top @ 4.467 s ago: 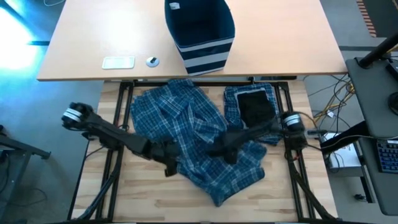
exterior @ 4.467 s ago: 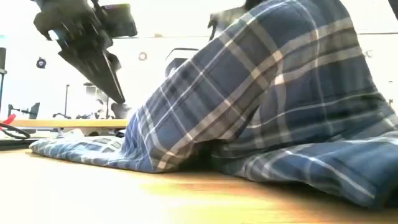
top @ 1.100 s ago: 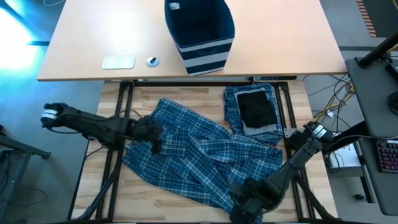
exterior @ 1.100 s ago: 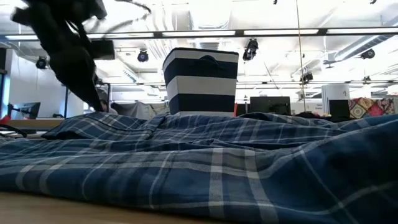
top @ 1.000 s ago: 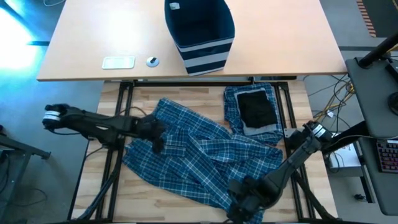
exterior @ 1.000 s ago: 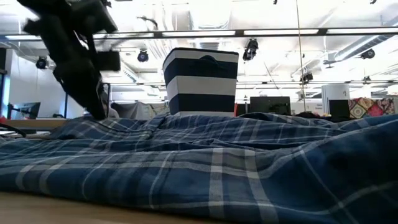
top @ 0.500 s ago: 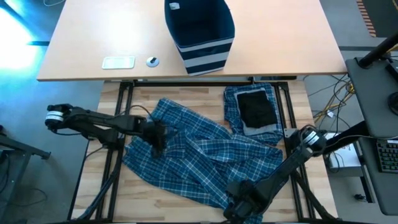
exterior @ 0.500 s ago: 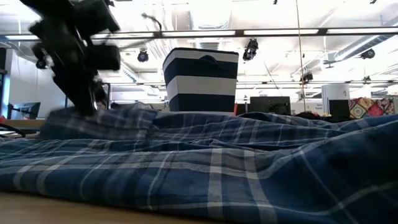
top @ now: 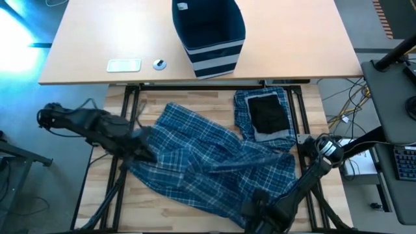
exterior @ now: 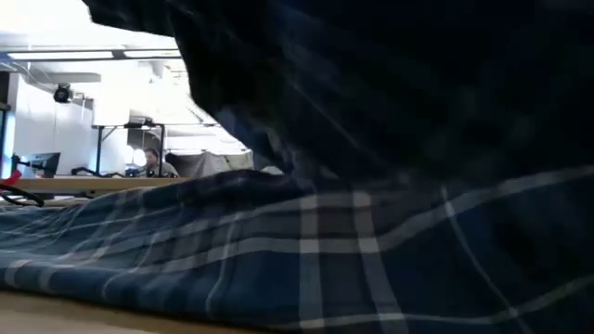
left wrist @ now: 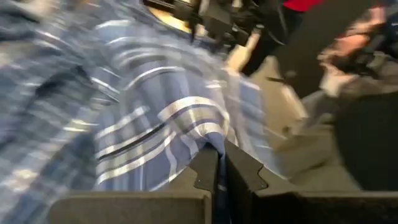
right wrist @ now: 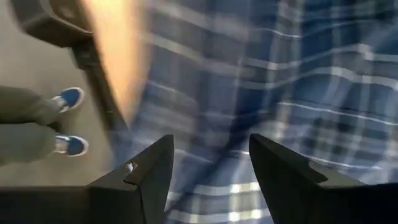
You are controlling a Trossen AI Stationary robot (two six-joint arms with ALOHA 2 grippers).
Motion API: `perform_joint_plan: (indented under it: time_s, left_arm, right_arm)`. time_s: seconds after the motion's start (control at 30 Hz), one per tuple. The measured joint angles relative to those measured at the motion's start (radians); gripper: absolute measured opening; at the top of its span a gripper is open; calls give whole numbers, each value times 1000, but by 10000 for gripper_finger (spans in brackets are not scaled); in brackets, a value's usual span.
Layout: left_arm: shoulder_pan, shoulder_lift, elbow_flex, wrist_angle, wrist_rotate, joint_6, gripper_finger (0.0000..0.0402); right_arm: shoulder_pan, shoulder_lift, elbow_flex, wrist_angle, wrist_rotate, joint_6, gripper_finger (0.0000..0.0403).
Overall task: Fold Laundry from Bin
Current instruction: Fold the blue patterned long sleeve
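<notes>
A large blue-and-white plaid garment [top: 214, 169] is spread across the wooden table. My left gripper [top: 147, 155] is shut on it near its left edge and has that part raised. In the low view the lifted cloth [exterior: 390, 83] fills the upper picture. My right gripper [right wrist: 208, 168] stands open over the garment's near end [top: 257, 209], at the table's near edge, with nothing between its fingers. A folded plaid piece with a black piece [top: 268, 112] on top lies at the far right. The bin [top: 208, 29] stands on the farther table. My left gripper pinches a bunched fold of the plaid garment [left wrist: 210, 138] between its two shut fingers, near the garment's left edge. The fingers slant downward from the table's left. The pinched part is raised off the table, and the rest of the garment [top: 247, 175] lies on it.
A white flat device [top: 123, 65] and a small round object [top: 159, 64] lie on the farther table, left of the bin. A person's legs and blue shoes [right wrist: 69, 144] show on the floor beyond the table's near edge. Bare wood [top: 156, 211] shows at the near left.
My left gripper has shut on the garment's left part, then risen and drawn back toward the table's left. That part of the cloth has lifted off the table, while the right and near parts stay down. My right gripper has risen a little and moved toward the garment's near end.
</notes>
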Motion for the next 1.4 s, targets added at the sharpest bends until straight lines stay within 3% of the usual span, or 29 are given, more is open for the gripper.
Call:
perform_joint_plan:
  time_s: [0.2, 0.47, 0.57, 0.7, 0.9, 1.1, 1.23, 1.4]
  left_arm:
    - [-23, 54, 101, -262, -230, 9, 0]
    - [34, 173, 12, -279, -405, -63, 0]
    - [61, 207, 10, -278, -410, -81, 1]
    - [82, 221, 10, -286, -337, -123, 25]
    - [87, 221, 10, -392, -274, -219, 114]
    - [49, 212, 10, -442, -265, -140, 200]
    - [-27, 211, -15, -376, -301, -79, 224]
    - [-126, 217, -121, -129, -306, -60, 221]
  right_arm:
    - [-17, 0, -2, -8, 18, 3, 205]
    - [-39, 0, 7, 5, 28, 20, 205]
    - [-39, 0, 9, 23, 40, -13, 205]
    - [-35, 26, 10, 45, 87, -112, 205]
    - [-31, 106, 31, 124, 78, -245, 206]
    - [-22, 135, 59, 120, 86, -296, 206]
    - [4, 136, 107, 123, 87, -344, 205]
    - [34, 153, 136, 45, 82, -304, 205]
